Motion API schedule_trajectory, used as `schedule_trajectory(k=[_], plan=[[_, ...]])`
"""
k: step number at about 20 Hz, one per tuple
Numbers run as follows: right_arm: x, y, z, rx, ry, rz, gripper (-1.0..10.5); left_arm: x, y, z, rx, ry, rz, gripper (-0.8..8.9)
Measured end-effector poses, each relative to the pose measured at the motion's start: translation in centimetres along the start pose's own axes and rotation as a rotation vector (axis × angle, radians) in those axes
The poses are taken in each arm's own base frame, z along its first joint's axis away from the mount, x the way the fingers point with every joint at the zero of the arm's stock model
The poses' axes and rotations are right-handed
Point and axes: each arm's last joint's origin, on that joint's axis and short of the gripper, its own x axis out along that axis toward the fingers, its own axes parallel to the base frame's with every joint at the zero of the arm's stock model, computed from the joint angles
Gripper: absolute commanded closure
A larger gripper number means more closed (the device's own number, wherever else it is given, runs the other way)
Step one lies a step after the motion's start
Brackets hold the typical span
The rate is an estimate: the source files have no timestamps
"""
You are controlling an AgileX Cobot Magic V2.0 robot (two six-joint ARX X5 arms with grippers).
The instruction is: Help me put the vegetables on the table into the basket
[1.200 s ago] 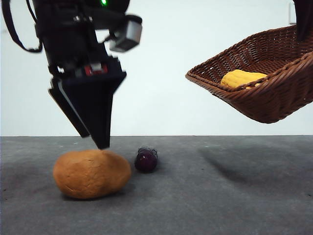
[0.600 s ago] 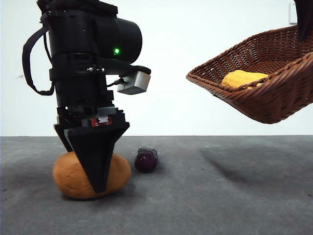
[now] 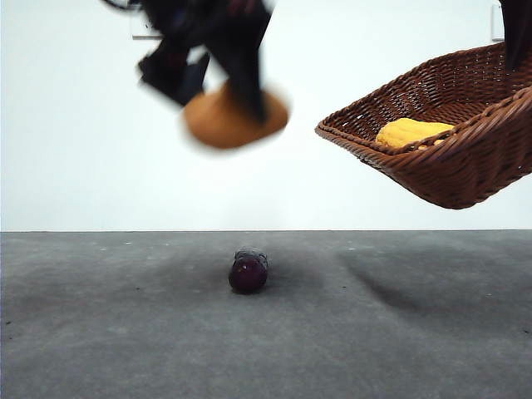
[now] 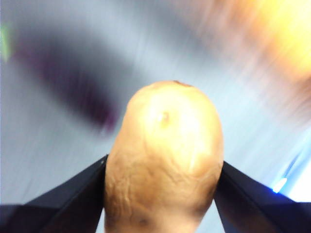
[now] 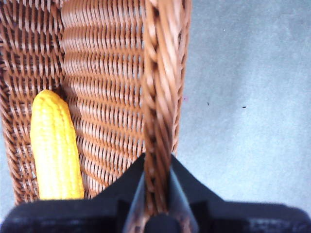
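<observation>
Potato in the air, basket held out to receive it

The left end effector [image 3: 237, 91] has its jaws closed against both flanks of the potato [image 4: 164, 155], carrying it high above the tabletop [image 3: 399, 349] and near the basket [image 3: 465, 158] — blurred in the front view. The right end effector [image 5: 156, 194] pinches the braided rim, holding the basket aloft and tilted, probably to present its open side; a corn cob [image 5: 56, 145] lies inside. The small purple eggplant [image 3: 248, 272] sits on the tabletop, untouched.
</observation>
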Motion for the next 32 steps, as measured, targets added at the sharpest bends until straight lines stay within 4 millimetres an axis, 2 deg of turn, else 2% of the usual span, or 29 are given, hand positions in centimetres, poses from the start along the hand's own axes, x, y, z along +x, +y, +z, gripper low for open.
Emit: schedule_trajectory(k=[2, 4, 9, 14, 18, 19, 20, 21, 22, 23, 25, 29, 32], plan=[[0.0, 0.0, 0.0, 0.0, 0.0, 0.0, 9.6, -1.8, -1.0, 1.4, -0.047, -0.18, -0.085, 8.22], [0.0, 0.0, 0.0, 0.0, 0.005, 0.005, 9.6, -2.3, -2.1, 2.5, -0.06, -0.296, -0.131, 8.22], [0.0, 0.4, -0.1, 0.001, 0.006, 0.148, 9.6, -0.9, -3.5, 3.3, -0.067, -0.333, -0.143, 8.22], [0.1, 1.3, -0.1, -0.026, 0.013, 0.169, 9.6, -0.6, -3.1, 3.6, -0.104, -0.372, 0.05, 8.16], [0.2, 2.8, -0.2, -0.078, 0.024, 0.197, 9.6, -0.8, -3.1, 4.2, -0.126, -0.444, 0.063, 8.1], [0.2, 3.1, -0.3, -0.089, 0.026, 0.203, 9.6, -0.8, -3.1, 4.2, -0.136, -0.447, 0.06, 7.46], [0.3, 3.4, -0.3, -0.099, 0.029, 0.207, 9.6, -0.7, -3.1, 4.2, -0.15, -0.444, 0.057, 6.2], [0.3, 3.8, -0.4, -0.111, 0.031, 0.211, 9.6, -0.3, -3.0, 4.2, -0.17, -0.434, 0.055, 4.45], [0.3, 4.0, -0.4, -0.118, 0.032, 0.214, 9.6, 0.1, -2.9, 4.1, -0.185, -0.418, 0.056, 3.39], [0.3, 4.2, -0.4, -0.127, 0.035, 0.218, 9.6, 0.5, -2.7, 4.0, -0.199, -0.394, 0.06, 3.06], [0.3, 4.6, -0.5, -0.14, 0.038, 0.224, 9.6, 1.1, -2.5, 3.9, -0.213, -0.368, 0.064, 3.06], [0.4, 4.9, -0.5, -0.149, 0.04, 0.229, 9.6, 1.0, -2.5, 3.9, -0.248, -0.36, 0.059, 3.06], [0.4, 4.7, -0.5, -0.147, 0.036, 0.184, 9.6, -1.3, -2.8, 4.7, -0.241, -0.326, 0.075, 3.11]])
